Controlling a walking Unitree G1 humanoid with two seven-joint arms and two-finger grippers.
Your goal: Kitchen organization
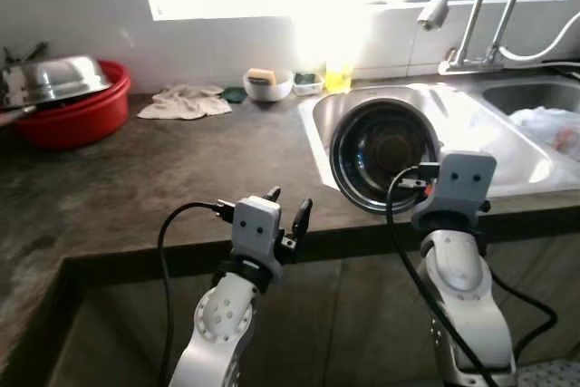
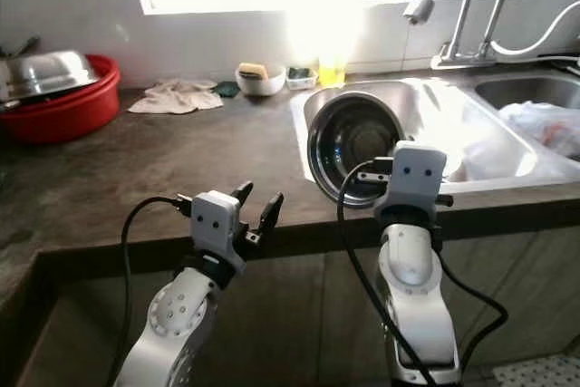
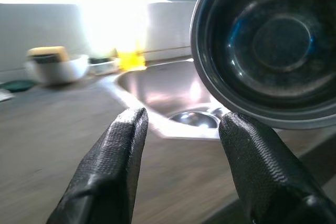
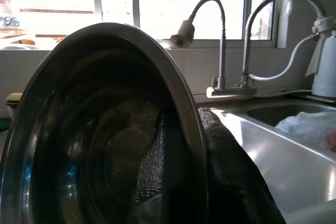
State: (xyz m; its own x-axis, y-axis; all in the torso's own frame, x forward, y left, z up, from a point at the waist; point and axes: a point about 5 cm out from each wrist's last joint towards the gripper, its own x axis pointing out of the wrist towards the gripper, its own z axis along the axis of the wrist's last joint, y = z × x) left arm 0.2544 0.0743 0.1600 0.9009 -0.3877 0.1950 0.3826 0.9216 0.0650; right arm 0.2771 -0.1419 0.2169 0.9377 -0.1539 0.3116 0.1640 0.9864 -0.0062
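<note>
A steel bowl (image 1: 382,153) is held on its side, its dark inside facing me, above the front edge of the sink (image 1: 313,129). My right gripper (image 4: 186,148) is shut on the bowl's rim (image 4: 178,93), one finger inside and one outside. In the head views its wrist housing (image 1: 464,178) covers the fingers. My left gripper (image 1: 290,200) hovers open at the counter's front edge (image 1: 181,256), left of the bowl, with nothing between its fingers (image 3: 113,161). From the left wrist view the bowl (image 3: 273,45) sits just beyond one fingertip.
Two faucets (image 1: 471,6) rise behind the sink. A white plastic bag (image 1: 548,124) lies in the right basin. At the back stand a red basin (image 1: 77,115) holding a steel dish (image 1: 54,79), a crumpled cloth (image 1: 186,101), a white sponge bowl (image 1: 268,84) and a yellow bottle (image 1: 338,74).
</note>
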